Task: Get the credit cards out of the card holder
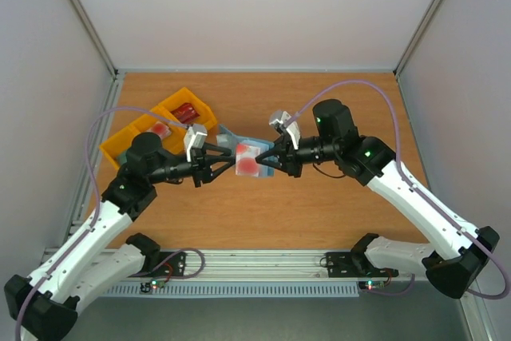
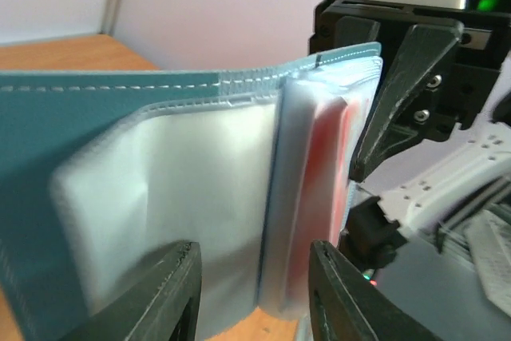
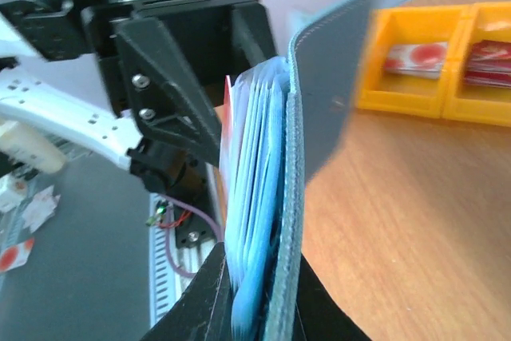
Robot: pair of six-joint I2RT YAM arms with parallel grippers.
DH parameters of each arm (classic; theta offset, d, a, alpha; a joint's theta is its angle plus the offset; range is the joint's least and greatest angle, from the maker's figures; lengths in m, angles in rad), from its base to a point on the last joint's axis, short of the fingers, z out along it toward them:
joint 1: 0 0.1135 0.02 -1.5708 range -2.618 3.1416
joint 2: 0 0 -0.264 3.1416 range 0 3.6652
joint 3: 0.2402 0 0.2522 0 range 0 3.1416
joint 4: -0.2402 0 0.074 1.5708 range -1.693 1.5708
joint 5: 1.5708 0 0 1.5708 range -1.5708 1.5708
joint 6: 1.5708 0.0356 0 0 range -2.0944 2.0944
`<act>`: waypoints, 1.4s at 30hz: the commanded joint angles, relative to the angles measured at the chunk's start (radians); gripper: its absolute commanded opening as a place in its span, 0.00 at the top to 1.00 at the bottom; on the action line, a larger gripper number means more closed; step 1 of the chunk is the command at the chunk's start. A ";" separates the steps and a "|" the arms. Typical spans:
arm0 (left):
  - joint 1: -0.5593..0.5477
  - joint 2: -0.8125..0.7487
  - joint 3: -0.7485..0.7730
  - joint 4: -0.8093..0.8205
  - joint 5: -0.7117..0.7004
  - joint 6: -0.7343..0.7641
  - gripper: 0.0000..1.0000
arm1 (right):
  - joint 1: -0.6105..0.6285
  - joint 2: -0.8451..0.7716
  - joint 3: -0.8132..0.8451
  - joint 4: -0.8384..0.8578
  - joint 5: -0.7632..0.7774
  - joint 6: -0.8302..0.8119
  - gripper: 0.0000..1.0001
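Observation:
The slate-blue card holder is held open above the table between both arms. My right gripper is shut on one half of it, pinching the cover and its clear sleeves edge-on. In the left wrist view the card holder spreads to the left, and a pale pinkish-red card sits inside a clear sleeve on the right. My left gripper is open, its jaws standing either side of the sleeves' fold, close to them. The card's red edge shows beside the left fingers. Something teal is visible in the tray's near compartment.
A yellow three-compartment tray stands at the back left of the table, holding a red item and a white card with red spots. It also shows in the right wrist view. The aluminium rail runs along the near edge.

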 commanded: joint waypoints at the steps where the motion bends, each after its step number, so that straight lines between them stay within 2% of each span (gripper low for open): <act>1: -0.012 -0.034 0.058 -0.092 -0.081 0.102 0.61 | -0.032 0.035 0.017 0.092 0.230 0.088 0.99; 4: -0.011 -0.042 0.058 -0.058 -0.041 0.120 0.61 | -0.037 0.075 0.057 0.033 0.353 0.115 0.99; 5: -0.011 -0.045 0.056 -0.027 -0.014 0.135 0.60 | -0.036 0.092 0.072 0.014 0.374 0.118 0.99; 8: -0.012 -0.040 0.060 0.063 -0.046 0.114 0.58 | -0.036 0.130 0.102 -0.026 0.380 0.115 0.99; 11: -0.020 -0.023 0.067 0.109 -0.037 0.052 0.59 | -0.037 0.120 0.086 0.004 0.312 0.112 0.99; 16: -0.114 -0.014 0.063 0.196 -0.012 -0.019 0.59 | -0.037 0.107 0.073 0.035 0.261 0.108 0.99; 19: -0.137 0.017 0.049 0.199 -0.070 -0.049 0.53 | -0.035 0.107 0.061 0.070 0.168 0.102 0.99; 22: -0.138 0.035 0.025 0.195 -0.182 -0.089 0.51 | -0.035 0.104 0.049 0.095 0.088 0.095 0.99; 29: -0.122 0.025 0.042 0.130 -0.297 0.048 0.57 | -0.034 0.087 0.027 0.129 -0.111 0.058 0.99; 33: -0.088 0.004 0.053 0.061 -0.264 0.085 0.59 | -0.035 0.046 0.002 0.124 -0.132 0.018 0.99; 38: -0.058 -0.025 0.043 -0.002 -0.155 0.074 0.59 | -0.035 0.033 0.006 0.108 -0.177 -0.001 0.99; 42: -0.052 -0.023 0.038 0.014 -0.074 0.056 0.61 | -0.034 0.036 0.005 0.114 -0.217 -0.002 0.99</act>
